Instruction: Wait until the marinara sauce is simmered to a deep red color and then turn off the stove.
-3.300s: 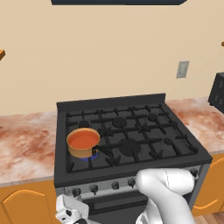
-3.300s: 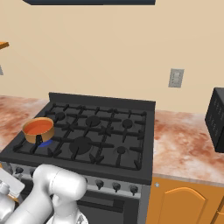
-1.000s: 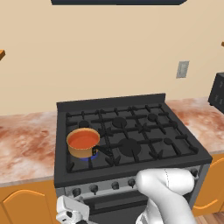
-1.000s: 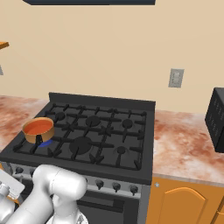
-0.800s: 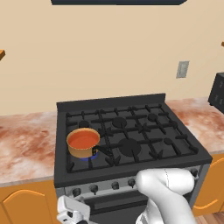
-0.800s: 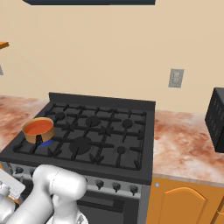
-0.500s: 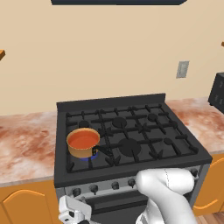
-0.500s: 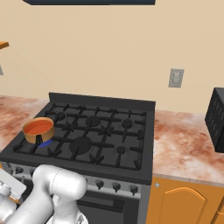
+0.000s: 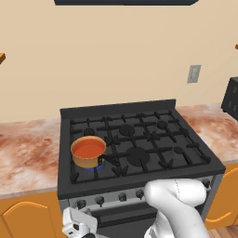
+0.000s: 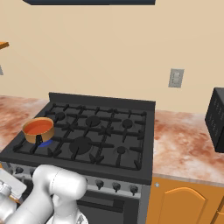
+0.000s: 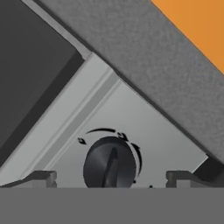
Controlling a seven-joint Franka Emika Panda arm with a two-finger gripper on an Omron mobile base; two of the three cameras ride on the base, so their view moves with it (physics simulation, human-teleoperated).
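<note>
Marinara sauce (image 9: 89, 148): flat orange-red disc in small saucepan (image 9: 88, 159) on stove (image 9: 139, 153), front-left burner, blue flame (image 9: 98, 166) under it, dark handle pointing right. Stove sits btwn marbled counters (image 9: 25, 153). Gripper (image 11: 109, 179) low at stove's silver front panel, fingertips (image 11: 41, 178) wide apart either side of a dark knob (image 11: 109, 165), not touching it. Orange cabinet (image 10: 179, 203) beside.

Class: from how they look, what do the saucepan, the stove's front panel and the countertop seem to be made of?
Saucepan: probably matte orange-tan enamel or ceramic, judging by its flat, even colour. Stove front panel: likely brushed steel, being plain silver-grey, with a dark matte knob, perhaps plastic. Countertop: looks like polished stone, from its mottled red-brown veining.
</note>
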